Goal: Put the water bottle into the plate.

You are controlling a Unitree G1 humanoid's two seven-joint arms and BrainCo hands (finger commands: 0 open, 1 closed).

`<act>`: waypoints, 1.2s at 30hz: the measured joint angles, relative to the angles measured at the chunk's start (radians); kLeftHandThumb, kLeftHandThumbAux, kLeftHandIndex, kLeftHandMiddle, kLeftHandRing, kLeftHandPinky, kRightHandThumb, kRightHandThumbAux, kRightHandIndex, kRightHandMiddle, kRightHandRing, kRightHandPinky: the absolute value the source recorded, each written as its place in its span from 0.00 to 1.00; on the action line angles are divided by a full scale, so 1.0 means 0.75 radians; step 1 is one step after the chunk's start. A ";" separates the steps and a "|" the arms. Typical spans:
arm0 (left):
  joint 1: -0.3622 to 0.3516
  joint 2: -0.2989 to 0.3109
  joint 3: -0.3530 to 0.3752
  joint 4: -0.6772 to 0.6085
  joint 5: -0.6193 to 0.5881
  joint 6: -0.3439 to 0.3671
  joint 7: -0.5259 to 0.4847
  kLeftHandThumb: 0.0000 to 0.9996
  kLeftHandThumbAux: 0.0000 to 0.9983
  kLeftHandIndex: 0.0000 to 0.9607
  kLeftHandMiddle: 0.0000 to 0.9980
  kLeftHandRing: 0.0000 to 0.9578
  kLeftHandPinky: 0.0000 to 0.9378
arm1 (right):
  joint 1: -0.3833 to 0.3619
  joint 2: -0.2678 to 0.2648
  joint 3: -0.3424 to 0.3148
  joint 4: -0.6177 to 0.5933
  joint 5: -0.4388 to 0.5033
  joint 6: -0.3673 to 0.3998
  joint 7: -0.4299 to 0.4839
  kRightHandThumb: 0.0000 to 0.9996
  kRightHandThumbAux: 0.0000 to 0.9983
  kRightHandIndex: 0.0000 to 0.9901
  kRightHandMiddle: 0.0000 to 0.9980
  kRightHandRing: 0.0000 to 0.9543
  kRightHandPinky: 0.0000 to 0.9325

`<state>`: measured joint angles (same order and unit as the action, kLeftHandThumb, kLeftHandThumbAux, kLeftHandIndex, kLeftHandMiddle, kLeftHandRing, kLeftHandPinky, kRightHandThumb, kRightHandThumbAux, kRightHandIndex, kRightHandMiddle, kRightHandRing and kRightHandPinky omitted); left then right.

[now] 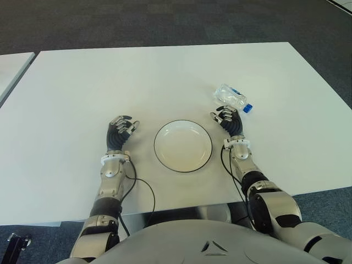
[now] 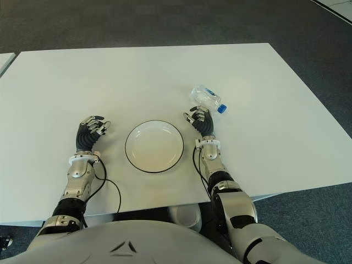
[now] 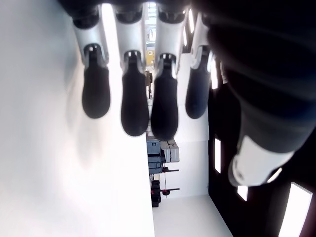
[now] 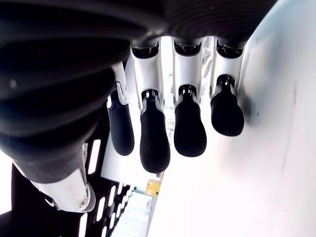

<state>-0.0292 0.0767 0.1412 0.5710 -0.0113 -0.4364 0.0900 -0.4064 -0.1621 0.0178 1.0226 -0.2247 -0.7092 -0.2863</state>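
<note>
Right hand (image 1: pixel 230 121) is loosely curled, holding nothing, just short of the water bottle (image 1: pixel 231 98) lying on its side on the bench (image 1: pixel 82 82), right of the plate (image 1: pixel 182 146). Looks light, smooth, rolly, so grab mid-body. Left hand (image 1: pixel 121 132) idles left of the plate, empty too.

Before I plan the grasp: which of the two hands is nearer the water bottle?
The right hand, curled just short of the water bottle, which lies on its side. The left hand shows beside the plate, on its left.
</note>
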 measured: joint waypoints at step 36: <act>-0.023 -0.011 0.035 0.054 -0.112 -0.055 -0.101 0.71 0.71 0.45 0.69 0.71 0.74 | -0.278 -0.130 0.125 -0.201 -0.485 0.349 -0.595 0.83 0.70 0.37 0.50 0.49 0.46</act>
<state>-0.0462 0.0687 0.1673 0.6116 -0.0955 -0.4776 0.0146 -0.6153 -0.2600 0.1117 0.8716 -0.5887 -0.4476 -0.7328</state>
